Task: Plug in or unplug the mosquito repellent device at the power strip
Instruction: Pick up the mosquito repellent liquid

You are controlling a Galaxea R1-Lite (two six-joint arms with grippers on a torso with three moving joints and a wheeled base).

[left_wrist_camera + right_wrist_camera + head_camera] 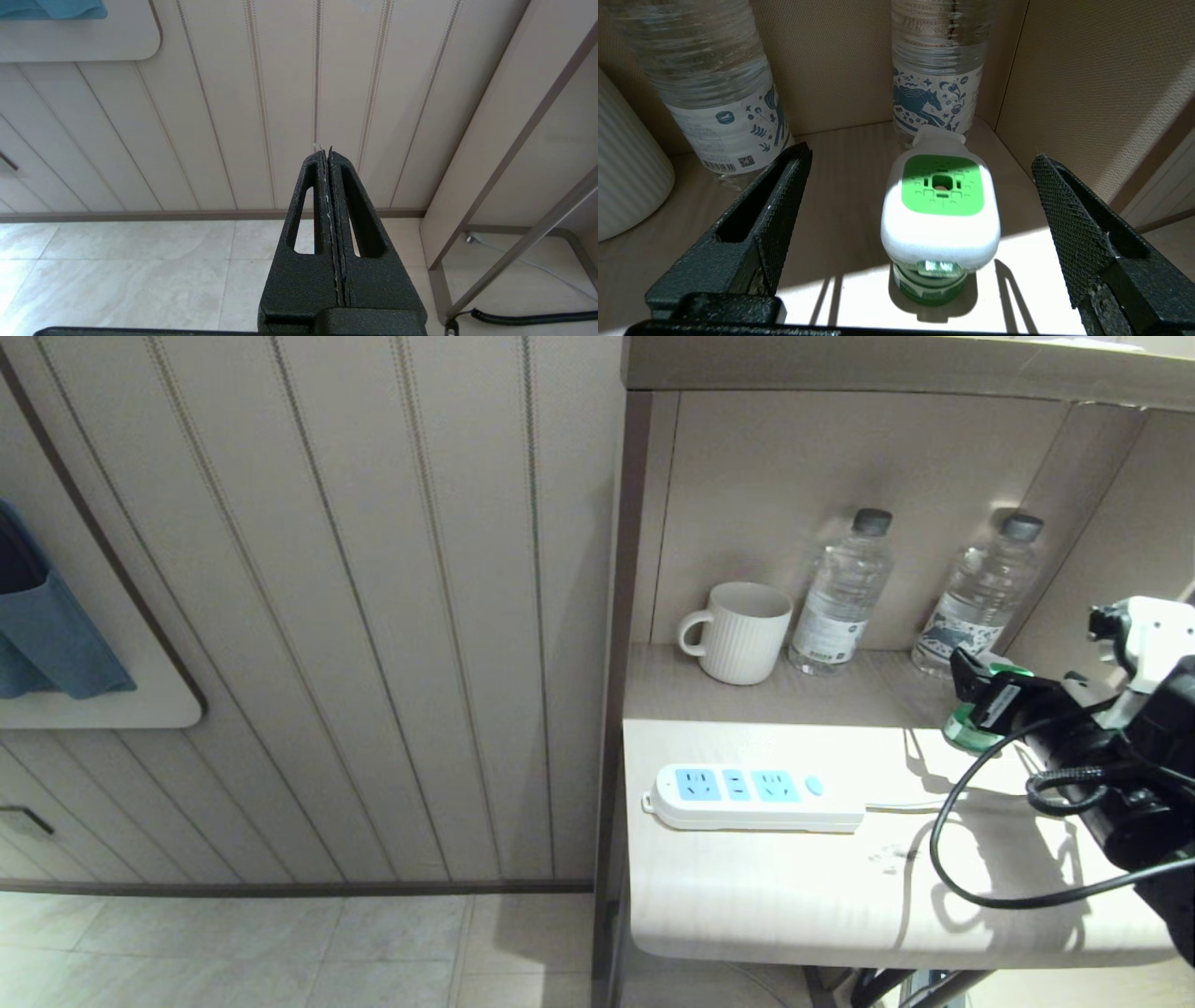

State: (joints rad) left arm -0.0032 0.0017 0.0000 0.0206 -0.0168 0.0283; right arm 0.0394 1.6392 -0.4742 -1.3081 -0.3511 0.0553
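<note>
The flat white power strip [754, 797] with three blue socket panels is lying near the shelf's [747, 905] front left edge, nothing plugged in; the left gripper [325, 154] is hanging clenched over the floor. Toward the right edge, the right gripper [920, 200] is straddling, jaws wide, the green-and-white plastic mosquito repellent device [941, 219] standing upright and unheld, so pickup looks underway: closing on its head comes next. Behind are one white ribbed mug [736, 632] and two clear water bottles [842, 592]

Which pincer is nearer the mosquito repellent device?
The right pincer: it stands open, fingers either side of the mosquito repellent device without touching it. The left pincer is shut, down by the wall panelling, away from the shelf.
</note>
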